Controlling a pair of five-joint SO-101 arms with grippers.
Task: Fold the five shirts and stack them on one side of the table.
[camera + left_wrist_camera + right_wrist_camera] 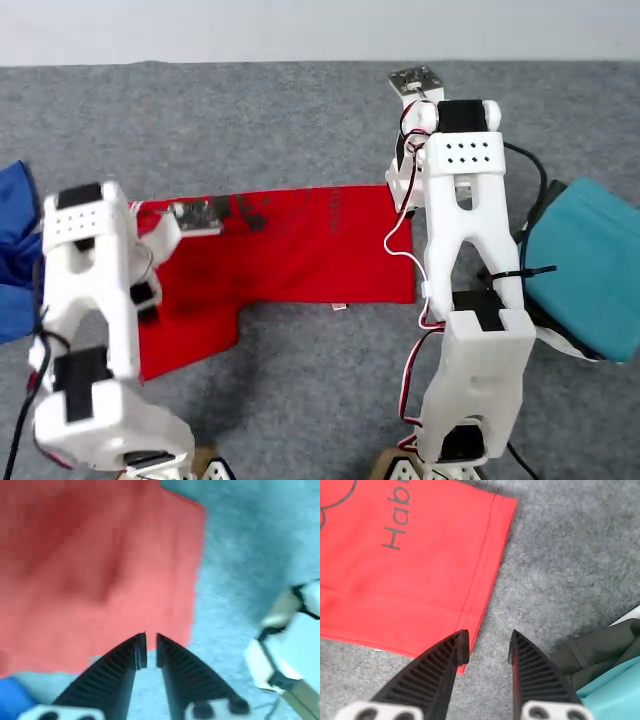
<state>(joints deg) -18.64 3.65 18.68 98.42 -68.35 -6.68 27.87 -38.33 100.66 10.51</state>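
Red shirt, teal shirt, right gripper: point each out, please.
red shirt (300,250): high view, middle of its spread body.
teal shirt (585,260): high view, centre of its top face.
right gripper (488,644): right wrist view, midway between its fingertips.

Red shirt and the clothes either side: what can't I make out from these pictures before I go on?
High view: the left arm covers the red shirt's end nearest the blue shirt; the right arm partly covers its hem edge.
High view: the blue shirt and the teal shirt are cut off by the frame edges.
Left wrist view: blurred, so seams and folds are unreadable.
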